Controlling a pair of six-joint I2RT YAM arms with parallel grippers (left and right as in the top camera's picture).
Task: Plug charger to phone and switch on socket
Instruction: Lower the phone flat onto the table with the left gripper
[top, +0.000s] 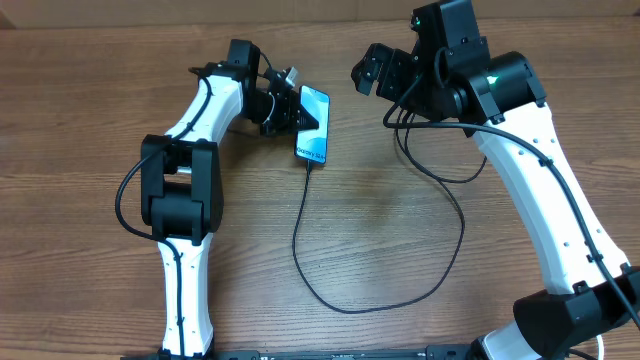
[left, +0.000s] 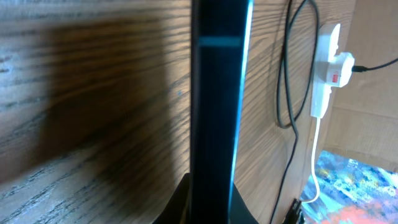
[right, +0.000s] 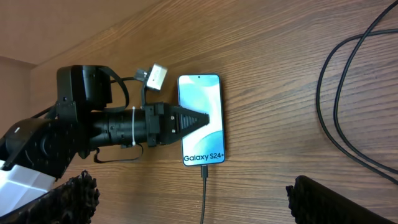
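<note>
Two steps make up this task, and the first looks complete. The step in hand is judged to be switching on. Findings, by size:

The table (top: 400, 260) carries everything but the phone. The socket (left: 324, 68) shows only in the left wrist view, at the table's far edge, with its white cord (left: 315, 155) trailing away. Overhead it is hidden. The phone (top: 312, 125) is held up over the back centre of the table, screen lit, "Galaxy S24+" legible. The charger (top: 300, 240) runs from the phone's lower short edge in a wide loop toward the right arm. Its connector (right: 204, 173) touches that edge and appears seated, though how deep cannot be confirmed. The red switch (left: 334, 78) sits on the socket's body.

Recommendation: approach the red switch from above, clear of the charger's loops beside the socket. Press straight down with one fingertip so the socket does not slide. Hold the phone meanwhile, so that no tug on the charger unseats the connector.

The left tool (right: 203, 118) is clamped tight on the phone at the long edge nearest the left arm, with one finger lying across the screen. Whether the phone is held flat or is tipped up cannot be told. The right tool (top: 378, 68) stands fully apart, holds nothing, and hovers near the phone's upper end.
</note>
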